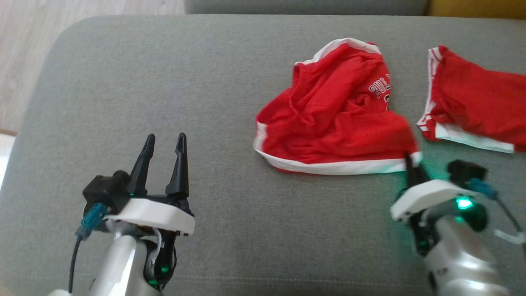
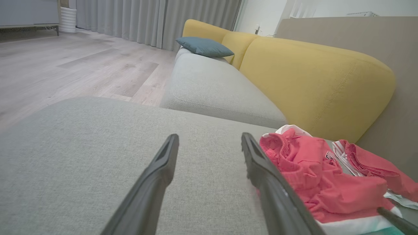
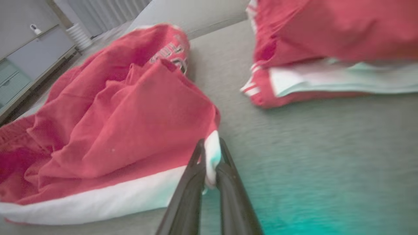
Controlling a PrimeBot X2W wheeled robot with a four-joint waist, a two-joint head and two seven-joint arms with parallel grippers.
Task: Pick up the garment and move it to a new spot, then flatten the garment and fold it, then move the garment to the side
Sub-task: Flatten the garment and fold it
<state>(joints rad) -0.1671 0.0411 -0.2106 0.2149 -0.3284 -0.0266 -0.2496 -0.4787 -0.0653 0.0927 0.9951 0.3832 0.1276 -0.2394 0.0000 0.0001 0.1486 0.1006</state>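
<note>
The garment (image 1: 337, 115) is a crumpled red piece with white trim and white lettering, lying right of centre on the grey cushion (image 1: 164, 82). My right gripper (image 1: 411, 162) is shut on its near right corner; in the right wrist view the white hem of the garment (image 3: 107, 117) is pinched between the two fingers of that gripper (image 3: 211, 153). My left gripper (image 1: 164, 142) stands open over bare cushion at the lower left, well clear of the cloth. In the left wrist view the garment (image 2: 313, 169) lies right of the open left gripper (image 2: 210, 140).
A second red and white garment (image 1: 476, 102) lies at the far right of the cushion, also seen as the second garment (image 3: 326, 42). A yellow sofa back (image 2: 310, 75) and a blue pillow (image 2: 204, 46) stand beyond. Wooden floor (image 1: 24, 49) lies off the cushion's left edge.
</note>
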